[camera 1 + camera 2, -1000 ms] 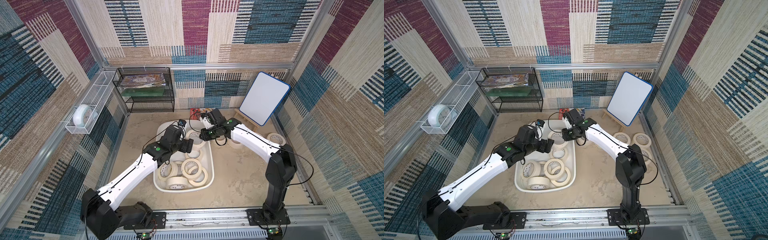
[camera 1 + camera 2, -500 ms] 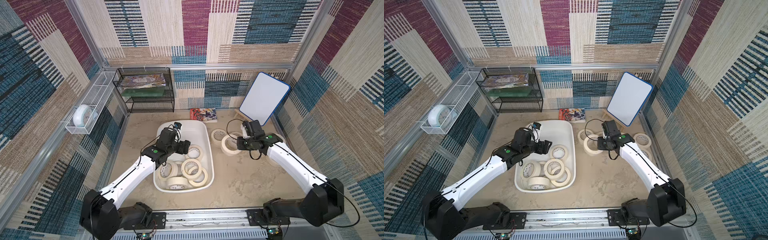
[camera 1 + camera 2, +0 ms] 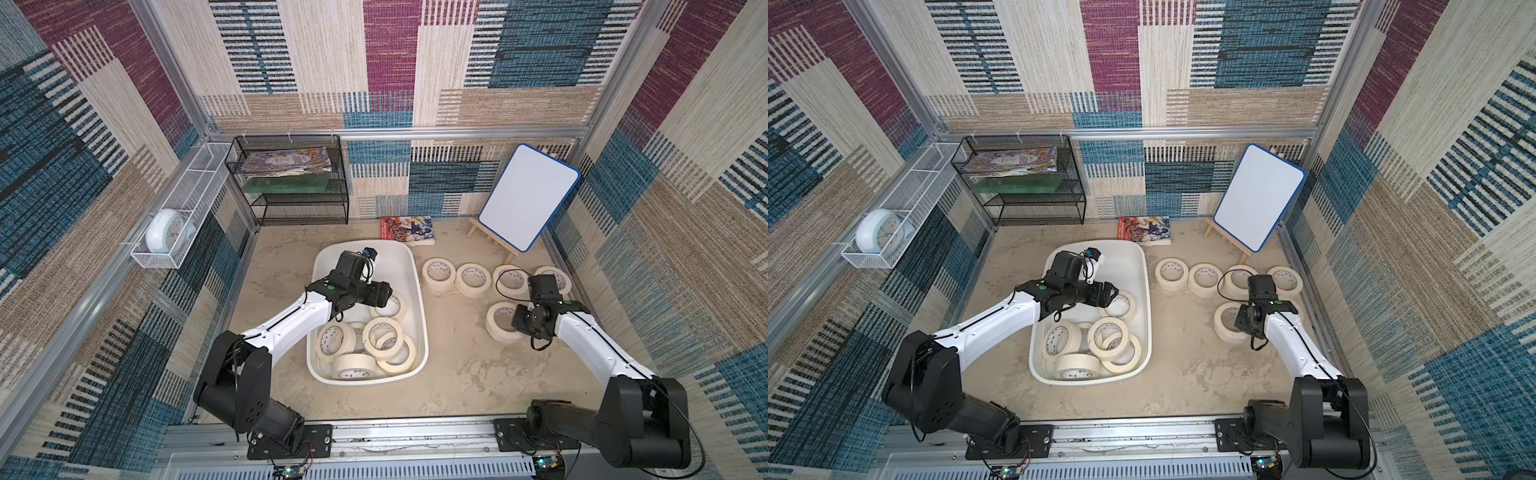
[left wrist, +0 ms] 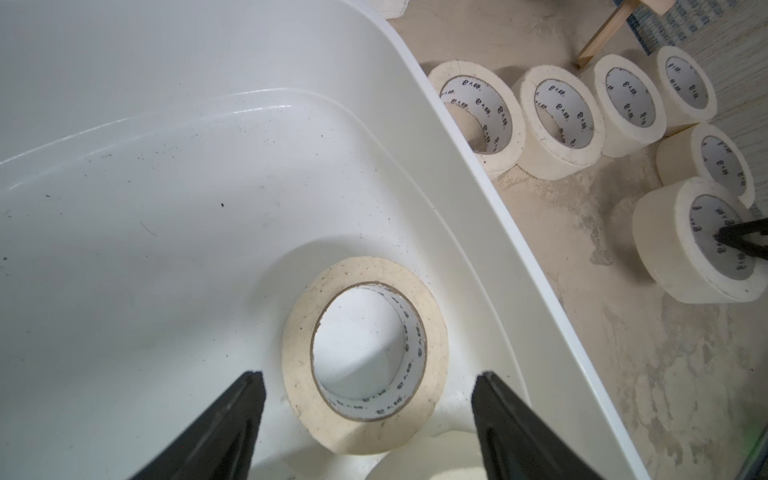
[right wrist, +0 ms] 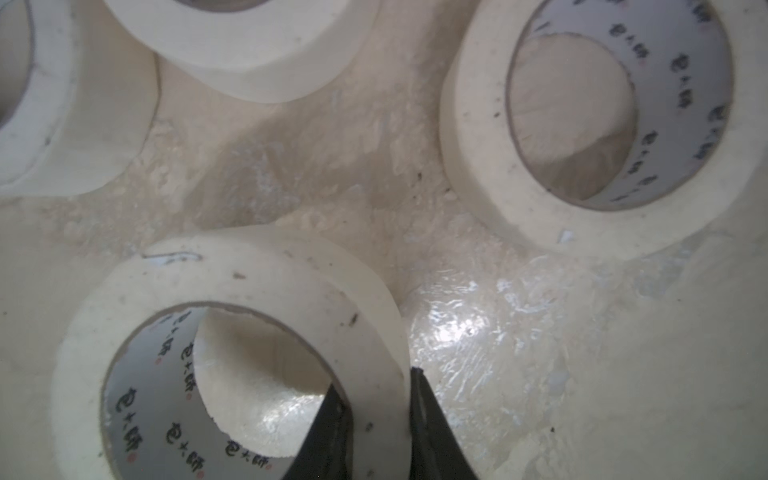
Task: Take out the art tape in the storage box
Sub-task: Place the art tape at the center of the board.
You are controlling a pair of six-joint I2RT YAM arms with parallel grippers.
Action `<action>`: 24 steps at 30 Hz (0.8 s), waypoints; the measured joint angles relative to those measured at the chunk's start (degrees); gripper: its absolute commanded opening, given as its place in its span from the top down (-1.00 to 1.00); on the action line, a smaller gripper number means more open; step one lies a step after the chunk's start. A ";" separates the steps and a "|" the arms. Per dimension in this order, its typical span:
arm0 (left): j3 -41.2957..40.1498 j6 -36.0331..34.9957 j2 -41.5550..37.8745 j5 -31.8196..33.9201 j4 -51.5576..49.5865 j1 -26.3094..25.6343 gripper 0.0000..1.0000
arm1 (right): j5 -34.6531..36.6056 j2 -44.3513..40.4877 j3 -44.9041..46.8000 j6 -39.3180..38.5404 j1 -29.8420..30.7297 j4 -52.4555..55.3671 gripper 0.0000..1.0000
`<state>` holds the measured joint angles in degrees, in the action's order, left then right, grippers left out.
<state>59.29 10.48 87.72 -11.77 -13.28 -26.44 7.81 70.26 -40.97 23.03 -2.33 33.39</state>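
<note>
The white storage box (image 3: 418, 291) sits mid-table and holds several cream art tape rolls (image 3: 376, 332), piled toward its near end. My left gripper (image 4: 369, 374) hangs open inside the box. Its fingers stand either side of one roll (image 4: 297, 365) that lies flat by the right wall, and they do not touch it. Right of the box, my right gripper (image 5: 374, 386) is shut on the wall of another roll (image 5: 232, 274), one finger inside its core. That roll (image 3: 498, 330) hangs just above the table. Behind it stands a row of several rolls (image 3: 436, 274).
A black wire rack (image 3: 291, 187) with books stands at the back left. A comic book (image 3: 406, 228) lies behind the box. A whiteboard on a wooden easel (image 3: 528, 203) stands back right. A white wire basket (image 3: 174, 220) with a clock hangs on the left wall.
My right arm has swung from over the box's far end out to the right with a roll, now low over the table. My left gripper narrowed slightly and settled over the roll.
</note>
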 measured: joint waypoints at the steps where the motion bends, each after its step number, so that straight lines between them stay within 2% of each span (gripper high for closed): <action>1: 0.04 -0.04 0.48 -0.26 0.04 0.09 -0.67 | -0.42 0.00 0.35 -0.02 -1.03 -0.63 1.00; 13: 1.25 0.07 3.52 -1.44 0.11 0.79 -0.68 | 0.11 10.95 -2.78 -1.97 -8.02 -7.54 1.00; 14: 1.25 0.09 3.48 -1.38 -0.07 0.83 -0.68 | 0.11 11.65 -2.91 -2.16 -8.17 -8.02 0.90; 15: 1.18 0.22 3.37 -1.27 -0.11 0.83 -0.68 | 0.13 12.13 -2.91 -2.38 -8.17 -8.39 0.64; 16: 1.03 0.50 3.17 -0.85 -0.15 0.83 -0.69 | 0.09 12.44 -2.91 -2.51 -8.17 -8.74 0.27; 17: 0.85 0.48 2.99 -0.26 -0.28 0.83 -0.70 | 0.07 12.48 -2.91 -2.62 -8.20 -9.05 0.01; 20: 0.57 0.72 2.84 0.04 -0.50 0.83 -0.69 | -0.09 12.31 -2.91 -2.97 -8.17 -10.08 -0.33; 24: 0.68 0.87 3.54 -0.07 -0.57 0.83 -0.69 | -0.17 10.16 -3.08 -3.21 -8.24 -10.05 -0.41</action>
<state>59.96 11.35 91.26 -11.84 -13.85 -25.61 7.64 80.42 -44.05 19.81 -10.57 23.33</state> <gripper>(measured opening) 0.847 0.701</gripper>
